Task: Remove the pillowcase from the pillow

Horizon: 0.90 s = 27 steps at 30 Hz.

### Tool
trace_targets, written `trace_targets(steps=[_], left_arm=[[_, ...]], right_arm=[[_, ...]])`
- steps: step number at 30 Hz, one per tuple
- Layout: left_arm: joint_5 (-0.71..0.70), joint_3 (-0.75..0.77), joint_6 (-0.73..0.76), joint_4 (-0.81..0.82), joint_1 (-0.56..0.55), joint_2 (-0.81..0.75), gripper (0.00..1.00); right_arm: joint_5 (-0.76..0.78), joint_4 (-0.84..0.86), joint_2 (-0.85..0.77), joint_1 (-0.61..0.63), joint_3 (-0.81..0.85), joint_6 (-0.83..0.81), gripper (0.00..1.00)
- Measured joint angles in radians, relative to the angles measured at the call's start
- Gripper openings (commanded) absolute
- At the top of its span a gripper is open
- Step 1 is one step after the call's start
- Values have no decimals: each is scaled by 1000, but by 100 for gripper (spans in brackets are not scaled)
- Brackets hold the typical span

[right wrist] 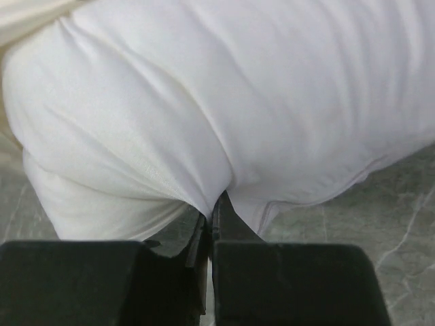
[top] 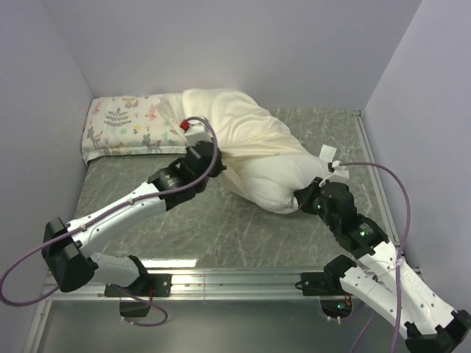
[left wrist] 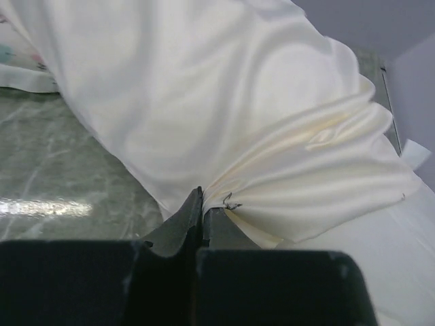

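From where I stand, the large, plump, matte white rectangular pillow (top: pixel 283 184) lies slantwise in the middle of the grey-green marbled bench (top: pixel 184 228). Its far end is up against a smaller pillow printed with animals and leaves (top: pixel 121 121) in the back left corner. The cream-ivory, faintly glossy fabric pillowcase (top: pixel 235 118) covers the far part of the big pillow. The near right end bulges out bare.

The left fingers (left wrist: pixel 182 227) are pressed together with no gap, pinching a gathered bit of the pillowcase's edge, and folds fan out from the pinch across the cloth. The right fingers (right wrist: pixel 230 227) are likewise closed tight, nipping a small tuck of the bare pillow's cover at its near end, well above the bench.

The case looks thin, limp and rather slick. I judge it will slide over the filling easily, but it could also slip out of a shallow pinch. The edge of the opening seems the safest place to hold it. The pillow looks light and soft, so it is likely to squash and drag along with the case. It wants anchoring at the exposed end while the case is drawn off toward the far left. The risk I see is the pillow's thin shell pulling out of the right fingers' small tuck.
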Motion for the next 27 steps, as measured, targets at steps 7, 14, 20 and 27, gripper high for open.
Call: trace_targets(steps=[7, 14, 20, 27], left_arm=[[151, -94, -51, 47, 190, -33, 1], [142, -213, -51, 165, 87, -5, 1], [87, -223, -46, 175, -46, 132, 1], [65, -186, -18, 160, -71, 206, 1]], right_arm=[[-151, -20, -18, -229, 61, -46, 0], [-292, -78, -13, -332, 82, -86, 57], [-357, -74, -16, -342, 134, -124, 82], [-362, 14, 106, -204, 179, -167, 88]])
